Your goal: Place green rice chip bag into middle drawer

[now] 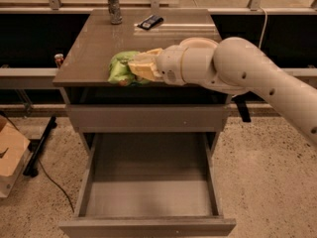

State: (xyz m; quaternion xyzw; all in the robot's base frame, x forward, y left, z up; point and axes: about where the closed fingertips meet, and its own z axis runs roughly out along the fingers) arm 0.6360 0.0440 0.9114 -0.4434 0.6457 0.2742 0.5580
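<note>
The green rice chip bag [119,69] is crinkly light green and is held in the air over the front edge of the brown cabinet top [94,38]. My gripper [140,67], with cream-coloured fingers, is shut on the bag's right end; my white arm reaches in from the right. The middle drawer [148,202] is pulled out below and in front of the bag, and its flat grey bottom is bare. A closed drawer with a flat front panel [148,118] lies between the cabinet top and the open drawer.
A metal can [114,6] and a flat black device [150,22] stand at the back of the cabinet top. A cardboard box [10,152] and a black cable [54,182] lie on the floor at the left. A small can [59,59] stands on the left ledge.
</note>
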